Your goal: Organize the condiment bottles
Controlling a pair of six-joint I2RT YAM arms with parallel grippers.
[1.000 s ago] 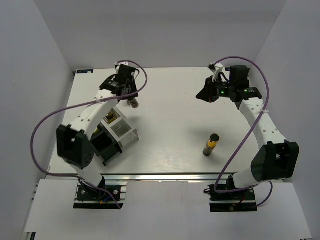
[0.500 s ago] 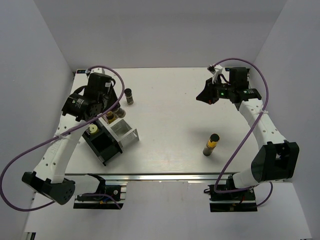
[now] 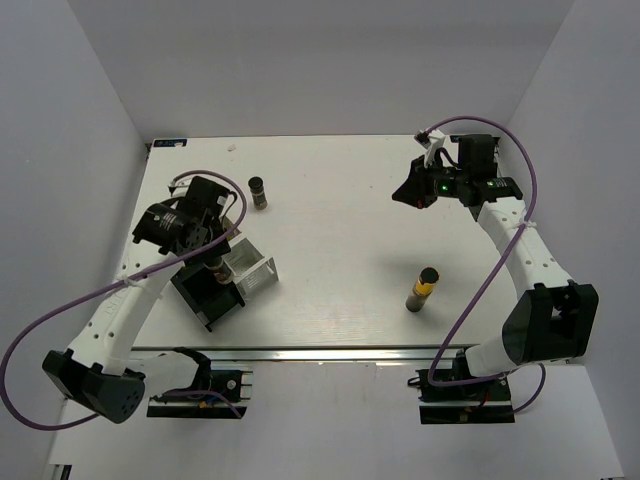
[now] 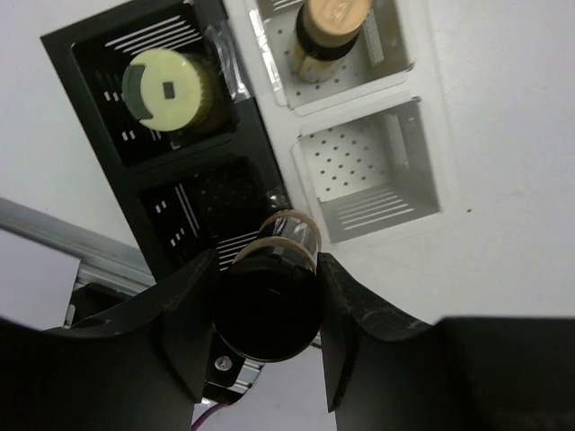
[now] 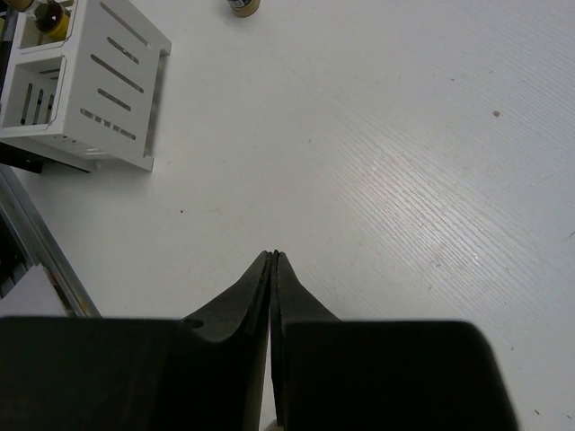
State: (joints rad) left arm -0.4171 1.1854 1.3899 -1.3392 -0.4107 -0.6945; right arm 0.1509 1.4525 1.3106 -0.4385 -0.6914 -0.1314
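My left gripper (image 3: pixel 216 262) (image 4: pixel 268 268) is shut on a dark brown bottle with a black cap (image 4: pixel 269 310) and holds it above the black-and-white rack (image 3: pixel 205 300), over an empty black compartment (image 4: pixel 211 202). In the rack, a cream-white bottle (image 4: pixel 168 87) stands in a black compartment and a tan-capped bottle (image 4: pixel 332 27) stands in a white one. Another dark bottle (image 3: pixel 259 192) stands on the table behind the rack. A yellow-labelled bottle (image 3: pixel 423 289) stands at the right. My right gripper (image 3: pixel 412 190) (image 5: pixel 272 258) is shut and empty, high over the back right.
One white compartment (image 4: pixel 368 171) next to the held bottle has nothing in it. The rack (image 5: pixel 81 81) shows at the far left of the right wrist view. The table's near metal rail (image 3: pixel 330 353) runs just in front of the rack.
My left arm has swung from the back of the table, near the standing dark bottle, toward me and now hangs over the rack with a bottle. The right arm has not moved.
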